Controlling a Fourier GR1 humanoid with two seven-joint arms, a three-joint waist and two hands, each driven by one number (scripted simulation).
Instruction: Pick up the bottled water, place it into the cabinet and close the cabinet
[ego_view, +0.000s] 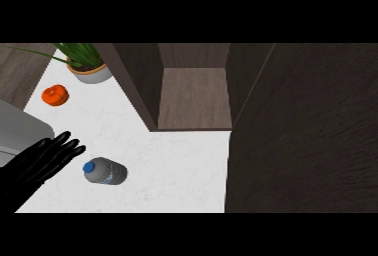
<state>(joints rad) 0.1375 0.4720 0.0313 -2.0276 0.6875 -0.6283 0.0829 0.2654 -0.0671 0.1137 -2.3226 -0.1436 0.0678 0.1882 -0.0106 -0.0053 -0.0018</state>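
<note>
Standing upright on the white counter (177, 165) is one bottled water (104, 171), seen from above, with a blue cap and a grey-looking body; it serves as the landmark for everything else. Just to its left, apart from it, is the one hand in view, the left hand (46, 160), black, coming in from the lower left edge with its fingers stretched out fairly straight and close together, pointing up and to the right; it holds nothing and does not touch the bottle. The right hand shows nowhere. Up and to the right of the bottled water stands one cabinet (193, 90), dark brown wood, open, with its single compartment showing a lighter brown floor and nothing visible inside it. One cabinet door (310, 130) hangs open, filling the area to the right of the bottle as a large dark slab that runs from the cabinet's right side down to the lower edge of the scene. Well above the bottled water and slightly left lies one orange fruit-like thing (55, 95), round, on the counter; what it is exactly cannot be told. Farther up still is one potted plant (88, 67), green leaves in a pale grey pot. To the left of the bottle, behind the hand, one light grey surface (18, 130) shows at the edge.
</note>
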